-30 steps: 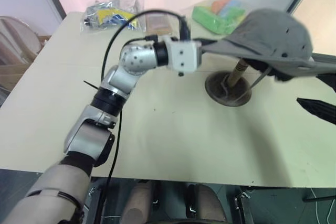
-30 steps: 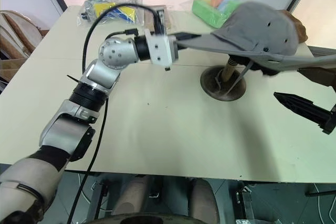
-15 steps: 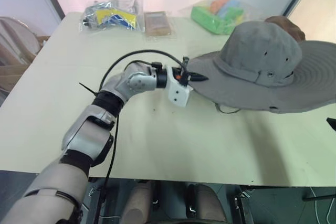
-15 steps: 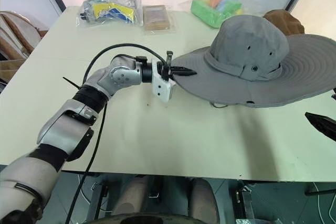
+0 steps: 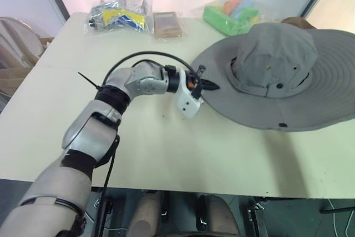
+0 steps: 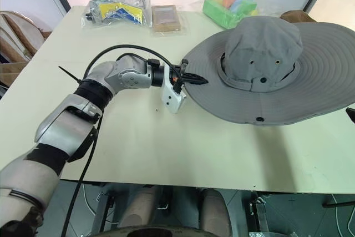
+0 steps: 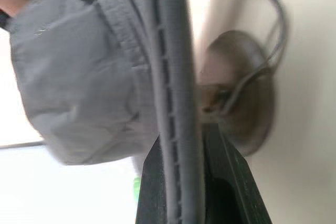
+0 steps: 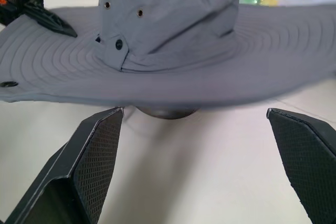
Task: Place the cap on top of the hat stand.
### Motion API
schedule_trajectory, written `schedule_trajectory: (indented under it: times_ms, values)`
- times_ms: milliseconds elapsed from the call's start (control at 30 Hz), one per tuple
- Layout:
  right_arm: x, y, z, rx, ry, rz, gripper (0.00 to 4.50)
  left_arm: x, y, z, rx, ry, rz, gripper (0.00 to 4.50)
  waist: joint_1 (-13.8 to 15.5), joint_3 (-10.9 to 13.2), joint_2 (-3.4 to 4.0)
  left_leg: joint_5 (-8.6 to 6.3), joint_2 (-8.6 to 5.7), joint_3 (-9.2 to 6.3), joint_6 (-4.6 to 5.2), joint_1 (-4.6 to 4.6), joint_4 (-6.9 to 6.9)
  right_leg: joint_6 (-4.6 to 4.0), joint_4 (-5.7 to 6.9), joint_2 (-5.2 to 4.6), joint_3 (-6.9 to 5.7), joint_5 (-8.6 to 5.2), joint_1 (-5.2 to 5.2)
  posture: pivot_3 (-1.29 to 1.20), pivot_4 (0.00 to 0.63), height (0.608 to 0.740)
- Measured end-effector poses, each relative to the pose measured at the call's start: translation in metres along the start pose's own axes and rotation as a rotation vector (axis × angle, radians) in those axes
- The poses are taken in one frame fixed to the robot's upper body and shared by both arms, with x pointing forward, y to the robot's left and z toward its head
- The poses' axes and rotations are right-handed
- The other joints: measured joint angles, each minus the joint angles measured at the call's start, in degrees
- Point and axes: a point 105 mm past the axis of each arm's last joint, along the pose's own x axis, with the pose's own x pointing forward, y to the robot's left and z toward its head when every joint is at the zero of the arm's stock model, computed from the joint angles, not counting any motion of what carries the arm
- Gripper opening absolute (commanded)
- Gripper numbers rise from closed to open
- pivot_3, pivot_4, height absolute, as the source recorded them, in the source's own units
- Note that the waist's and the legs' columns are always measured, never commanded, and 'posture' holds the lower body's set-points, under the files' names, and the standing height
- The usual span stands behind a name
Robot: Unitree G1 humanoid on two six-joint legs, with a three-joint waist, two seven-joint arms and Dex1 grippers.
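Observation:
The grey cap (image 5: pixel 275 68) sits level over the hat stand, crown up, its wide brim spread out well above the table. The brim hides the stand's stem and top. Its dark round base (image 7: pixel 242 94) shows beneath the brim only in the wrist views (image 8: pixel 168 112). My left gripper (image 5: pixel 207 86) is shut on the brim's left edge, and the left wrist view has the brim pinched between the black fingers (image 7: pixel 152 177). My right gripper (image 8: pixel 194 166) is open, fingers (image 8: pixel 97 166) wide apart, back from the cap's right side and touching nothing.
At the table's far edge lie a clear bag of yellow and blue items (image 5: pixel 119 15), a flat brown packet (image 5: pixel 166 25) and a green bag (image 5: pixel 233 18). A small brown cap (image 5: pixel 297 21) peeks out behind the grey one. Bare tabletop (image 5: pixel 183 148) lies in front.
The cap has come down from a tilt over the stand to lie level on it. My left gripper lowered with the brim. My right gripper drew back to the right.

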Motion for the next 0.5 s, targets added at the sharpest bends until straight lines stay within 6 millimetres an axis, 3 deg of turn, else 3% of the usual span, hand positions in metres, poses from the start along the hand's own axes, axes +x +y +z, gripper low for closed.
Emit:
schedule_trajectory:
  times_ms: [100, 167, 200, 300, 500]
  values:
    - [-0.001, -0.003, 0.0, -0.003, -0.003, -0.006, 4.5, -0.003, 0.002, -0.003, 0.033, 0.004, -0.001, 1.33, 0.0, 0.0, 0.0, 0.0, 0.0, 0.0, 0.0, 0.01, 0.0, 0.0, 0.0, 0.01, 0.0, 0.0, 0.01, 0.0, 0.15, 0.735]
    - [-0.002, -0.004, 0.0, -0.01, -0.002, -0.013, 4.5, -0.002, -0.006, 0.0, 0.049, -0.014, -0.032, 2.55, 0.01, 0.0, 0.0, 0.0, 0.0, 0.0, 0.0, 0.0, 0.0, 0.0, 0.01, 0.0, 0.0, 0.0, 0.0, 0.0, 0.15, 0.735]
    - [-0.002, -0.004, 0.001, -0.013, -0.001, -0.011, 4.5, -0.002, -0.008, 0.001, 0.055, -0.019, -0.043, 2.84, 0.0, 0.0, 0.0, 0.0, 0.0, 0.0, 0.0, 0.0, 0.0, 0.0, 0.01, 0.0, 0.0, 0.0, -0.01, 0.0, 0.15, 0.735]
    - [-0.002, -0.005, 0.003, -0.019, -0.004, -0.01, 4.5, -0.004, -0.011, 0.002, 0.071, -0.029, -0.046, 4.32, -0.05, 0.0, 0.0, 0.0, 0.0, 0.0, 0.0, 0.0, 0.0, 0.0, 0.01, 0.0, 0.0, 0.0, -0.01, 0.0, 0.15, 0.735]
    - [0.0, -0.005, 0.006, -0.024, -0.027, -0.007, 4.5, -0.01, -0.012, -0.004, 0.054, 0.002, -0.038, 4.42, 0.02, 0.0, 0.0, 0.0, 0.0, 0.0, 0.0, 0.0, 0.02, 0.0, 0.01, -0.01, 0.0, 0.0, 0.0, 0.0, 0.15, 0.735]
